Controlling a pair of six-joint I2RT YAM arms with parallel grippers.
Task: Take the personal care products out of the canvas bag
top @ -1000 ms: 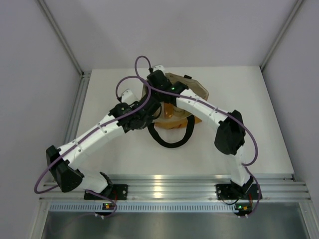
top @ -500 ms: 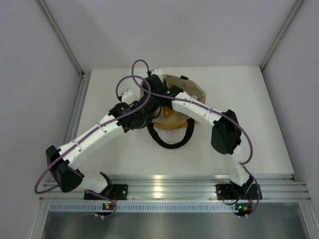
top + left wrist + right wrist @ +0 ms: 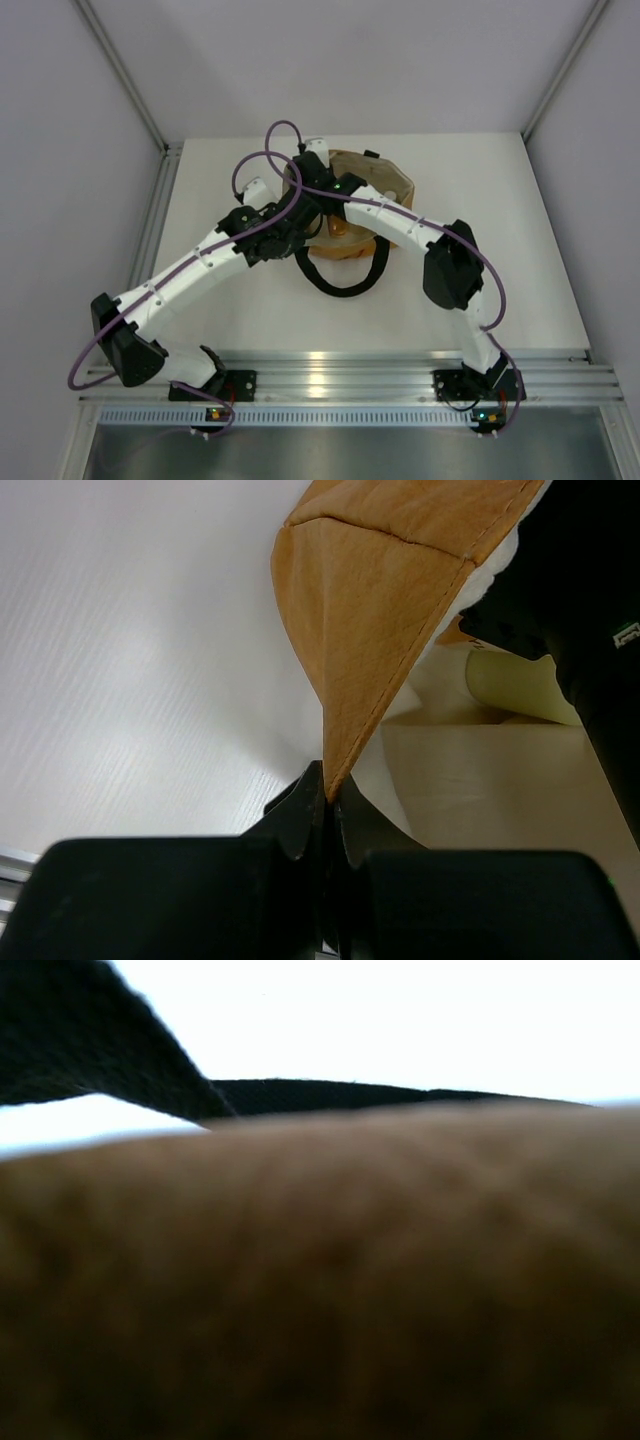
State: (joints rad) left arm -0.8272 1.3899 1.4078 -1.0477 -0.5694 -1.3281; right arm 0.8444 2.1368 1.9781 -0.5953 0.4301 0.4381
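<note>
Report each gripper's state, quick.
Left gripper: shut on the canvas bag's edge.
Right gripper: over the bag, jaws hidden; cannot be told.

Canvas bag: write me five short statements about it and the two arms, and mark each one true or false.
1. The left fingers are shut on an edge of the canvas bag. True.
2. The bag lies at the table's near edge, against the arm bases. False: it lies well back on the table, toward the far side.
3. A pale yellow-green bottle shows inside the bag. True.
4. The right wrist view shows the right fingers wide open. False: blurred orange-brown fabric fills that view, and no fingers show.
5. A black loop handle lies on the table on the bag's near side. True.
</note>
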